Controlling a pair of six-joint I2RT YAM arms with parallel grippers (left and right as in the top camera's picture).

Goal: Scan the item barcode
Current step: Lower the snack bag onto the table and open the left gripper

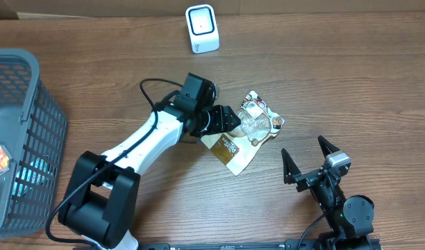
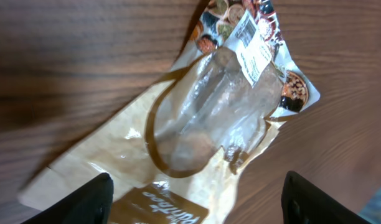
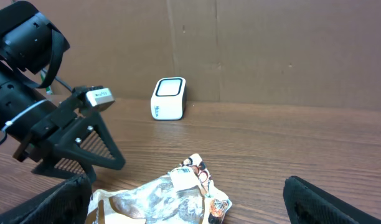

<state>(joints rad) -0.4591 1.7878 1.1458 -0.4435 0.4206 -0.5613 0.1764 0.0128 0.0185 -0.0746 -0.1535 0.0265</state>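
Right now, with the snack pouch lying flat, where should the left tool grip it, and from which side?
Probably the puffed clear middle of the snack pouch, from straight above. It lies flat on the table, so its edges give no gap; the left tool hangs open over it.

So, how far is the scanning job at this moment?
Nothing looks done yet. The snack bag lies on the table, apart from the scanner. In hand: the left claw hangs open over the bag, not gripping it. The right claw is open and idle. Left: grip the bag, bring it to the scanner.
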